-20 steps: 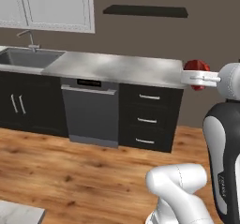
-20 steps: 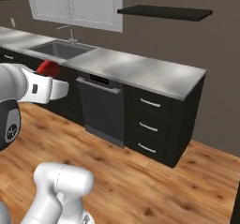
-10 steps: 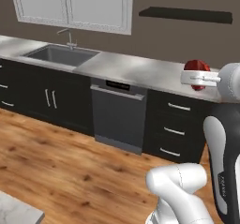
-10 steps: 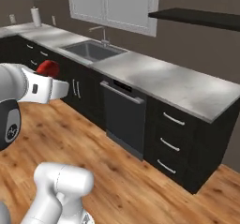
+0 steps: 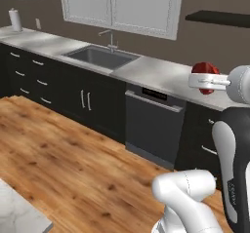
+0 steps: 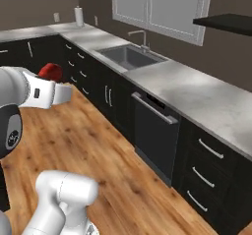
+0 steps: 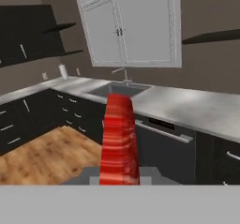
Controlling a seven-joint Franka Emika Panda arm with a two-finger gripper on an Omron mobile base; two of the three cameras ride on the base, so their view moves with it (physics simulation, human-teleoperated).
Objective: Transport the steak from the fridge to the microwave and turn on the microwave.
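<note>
I'm carrying the steak [image 7: 120,141] w/ the gripper [image 5: 207,79] squeezing it tight, going slow so it's not slipping out b4 the microwave.

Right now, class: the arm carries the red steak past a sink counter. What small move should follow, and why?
Probably keep the pincer shut on the flat red steak and drive on: ahead lie a steel sink and black dishwasher, not the microwave the steak must reach.
</note>
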